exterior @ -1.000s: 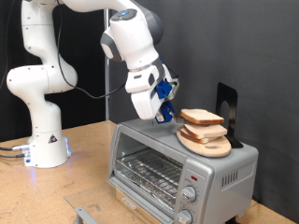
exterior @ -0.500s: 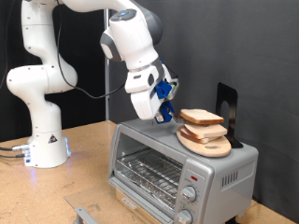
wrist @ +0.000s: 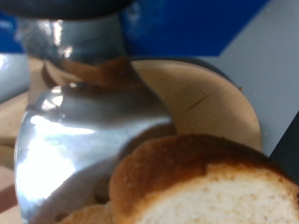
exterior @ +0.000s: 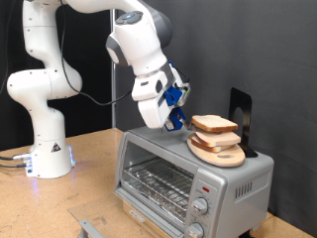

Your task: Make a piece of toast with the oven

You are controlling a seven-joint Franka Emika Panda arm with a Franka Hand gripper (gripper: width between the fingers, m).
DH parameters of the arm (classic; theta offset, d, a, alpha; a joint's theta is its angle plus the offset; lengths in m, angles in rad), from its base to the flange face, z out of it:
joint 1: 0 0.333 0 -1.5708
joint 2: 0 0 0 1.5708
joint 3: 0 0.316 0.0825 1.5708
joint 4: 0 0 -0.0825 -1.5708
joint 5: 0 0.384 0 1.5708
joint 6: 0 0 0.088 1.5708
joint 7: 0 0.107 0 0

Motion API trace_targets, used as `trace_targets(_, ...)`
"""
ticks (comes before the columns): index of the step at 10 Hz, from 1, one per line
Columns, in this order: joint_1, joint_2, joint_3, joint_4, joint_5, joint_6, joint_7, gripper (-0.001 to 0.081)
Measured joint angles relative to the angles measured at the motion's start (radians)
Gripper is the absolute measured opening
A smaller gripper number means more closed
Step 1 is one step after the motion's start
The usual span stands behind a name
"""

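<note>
Hovering beside your stacked bread slices [exterior: 215, 126] on the wooden board [exterior: 217, 154] atop the toaster oven [exterior: 193, 174], gripper [exterior: 174, 117], finger spacing perhaps hidden, cannot tell.

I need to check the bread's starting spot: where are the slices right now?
In the exterior view, the bread slices lie stacked on a wooden board atop the oven, at its right, just right of the gripper.
</note>
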Motion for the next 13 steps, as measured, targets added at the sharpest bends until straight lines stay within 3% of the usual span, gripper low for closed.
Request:
trace_targets(6,0.000,-0.005,-0.017,0.000,0.078,-0.015,-0.051,0.0395)
trace_targets(13,-0.002,-0.096,-0.075,-0.014,0.112,-0.125,-0.111,0.0395)
